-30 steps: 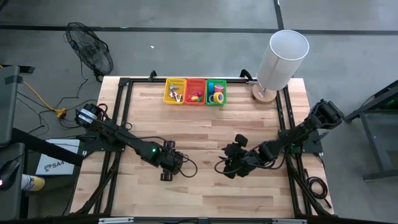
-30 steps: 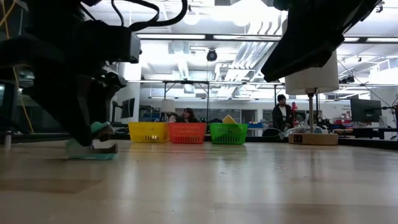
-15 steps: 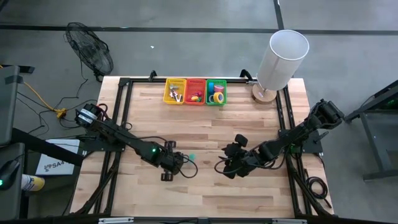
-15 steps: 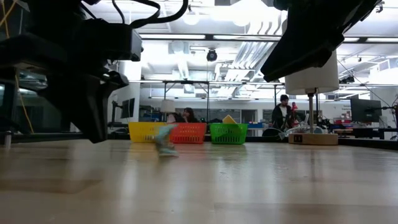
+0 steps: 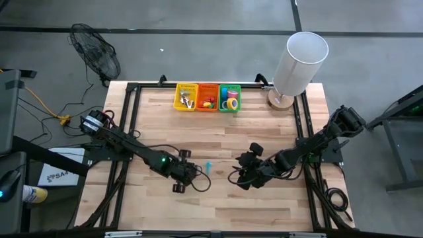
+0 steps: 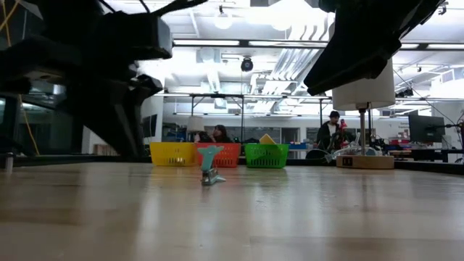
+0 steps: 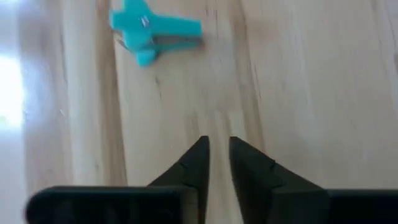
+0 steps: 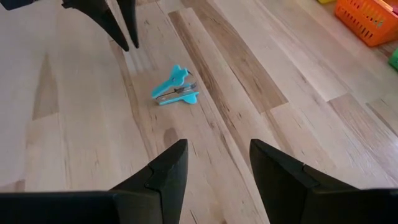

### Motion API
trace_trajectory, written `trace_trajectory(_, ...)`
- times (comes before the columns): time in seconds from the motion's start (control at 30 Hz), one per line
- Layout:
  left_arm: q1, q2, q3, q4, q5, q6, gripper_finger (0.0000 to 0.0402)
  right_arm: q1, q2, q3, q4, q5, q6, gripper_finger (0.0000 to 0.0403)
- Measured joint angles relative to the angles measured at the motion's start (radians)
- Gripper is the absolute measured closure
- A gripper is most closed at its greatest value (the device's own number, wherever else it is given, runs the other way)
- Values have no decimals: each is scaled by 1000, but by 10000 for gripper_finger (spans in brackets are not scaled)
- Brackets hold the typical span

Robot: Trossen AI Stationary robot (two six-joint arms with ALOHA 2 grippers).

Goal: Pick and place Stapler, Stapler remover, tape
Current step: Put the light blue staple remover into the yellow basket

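Teal staple remover (image 5: 207,166) lies loose on the bare tabletop (image 5: 264,132), between the two arms and touching neither. Left claw (image 5: 192,173) sits just beside it, fingers closed to a narrow slit with nothing between them, as seen in the left wrist view (image 7: 215,163). Right claw (image 5: 240,177) waits near on the other side, somewhat farther off, fingers spread partway and empty (image 8: 214,163). Nearer arm by judgement: the left. Staple remover (image 7: 152,32) lies ahead of the left fingertips and offset to one side, not on the closing line. Long axis runs roughly crosswise to the direction in which the left claw points, so a large wrist rotation appears necessary. In the low view the staple remover (image 6: 210,165) appears tipped up on one end, not flat; exact pose hard to confirm. Required before any grasp, by judgement: reopen and turn the left claw, shift sideways over the body, then descend. Yellow, orange and green baskets (image 5: 207,97) stand in a row at the far edge, well apart from the staple remover; tape rolls (image 5: 230,100) visible in the green one.
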Motion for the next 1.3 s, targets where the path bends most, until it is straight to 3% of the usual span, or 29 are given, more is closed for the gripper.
trace_trajectory(0.1,0,0,0,36,-60,-6,313,0,0,0,0,0,4,238)
trace_trajectory(0.27,0,0,0,141,-166,-174,245,0,0,0,0,0,8,238)
trace_trajectory(0.47,0,1,0,215,-166,-320,190,0,0,0,0,0,19,237)
trace_trajectory(0.8,0,31,1,181,-93,-319,183,0,0,0,0,-27,20,237)
trace_trajectory(1.0,0,21,2,80,-135,-318,183,-3,36,-2,75,-25,8,238)
trace_trajectory(1.17,0,18,2,16,-158,-193,183,-24,85,-2,232,-46,6,237)
trace_trajectory(1.3,1,18,2,-26,-185,-54,183,-18,133,-2,338,-1,11,238)
